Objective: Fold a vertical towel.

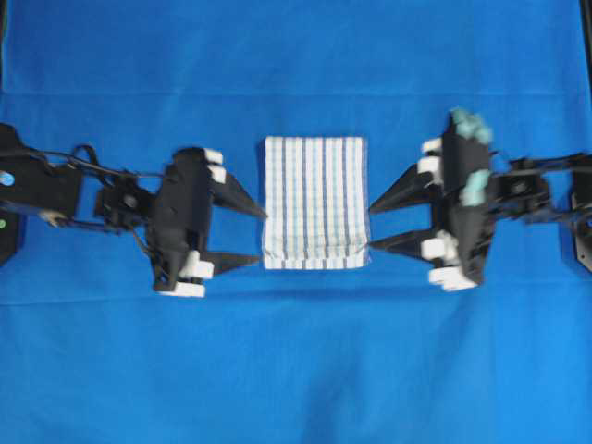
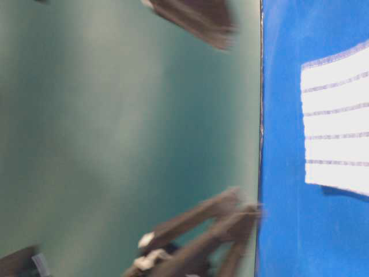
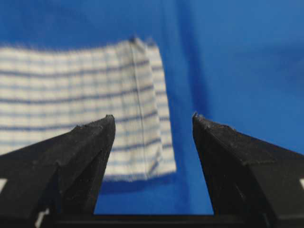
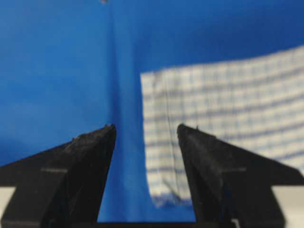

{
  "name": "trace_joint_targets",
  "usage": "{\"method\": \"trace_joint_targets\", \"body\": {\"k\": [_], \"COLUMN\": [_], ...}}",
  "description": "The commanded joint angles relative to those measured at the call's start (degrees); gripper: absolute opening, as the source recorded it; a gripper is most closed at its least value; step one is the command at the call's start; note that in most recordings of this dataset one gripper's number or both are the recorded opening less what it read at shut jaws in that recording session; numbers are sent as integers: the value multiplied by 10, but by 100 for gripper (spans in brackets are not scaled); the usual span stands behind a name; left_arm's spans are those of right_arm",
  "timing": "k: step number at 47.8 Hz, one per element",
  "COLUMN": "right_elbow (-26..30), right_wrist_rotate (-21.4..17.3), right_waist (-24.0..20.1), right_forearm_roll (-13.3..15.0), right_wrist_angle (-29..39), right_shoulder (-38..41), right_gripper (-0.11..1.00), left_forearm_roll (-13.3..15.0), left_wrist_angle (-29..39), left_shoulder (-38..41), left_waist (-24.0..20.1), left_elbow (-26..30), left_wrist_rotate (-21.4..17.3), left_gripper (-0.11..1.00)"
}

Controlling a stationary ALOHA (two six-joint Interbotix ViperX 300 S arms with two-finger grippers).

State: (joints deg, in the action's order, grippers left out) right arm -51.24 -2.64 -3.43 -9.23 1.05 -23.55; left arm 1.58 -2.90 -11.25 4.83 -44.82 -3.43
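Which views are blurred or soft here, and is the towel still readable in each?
Overhead: slightly soft, towel stripes clear, both grippers open beside it. Table-level: rotated sideways, arms smeared by motion blur, towel cut off at the edge. Left wrist: left gripper sharp, towel behind it soft but its stripes readable. Right wrist: right gripper fairly sharp, towel blurrier.
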Motion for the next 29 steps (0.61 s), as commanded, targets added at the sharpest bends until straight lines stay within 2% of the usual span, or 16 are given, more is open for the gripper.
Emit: {"method": "trace_joint_targets", "body": {"k": [1, 13, 29], "right_elbow": [3, -25, -72], "right_wrist_rotate": [3, 4, 4], "right_waist": [5, 22, 59], "right_forearm_roll": [4, 23, 42], "right_wrist_angle": [2, 28, 99], "right_shoulder": [-44, -163, -332], "right_gripper": [59, 59, 59], "left_forearm_roll": [1, 1, 1], "left_wrist_angle": [1, 8, 9], "left_shoulder": [-51, -153, -330], "left_waist": [-3, -6, -34], "left_elbow": [1, -22, -117], "left_wrist_rotate": [-4, -8, -1], "left_gripper": [63, 63, 63]}}
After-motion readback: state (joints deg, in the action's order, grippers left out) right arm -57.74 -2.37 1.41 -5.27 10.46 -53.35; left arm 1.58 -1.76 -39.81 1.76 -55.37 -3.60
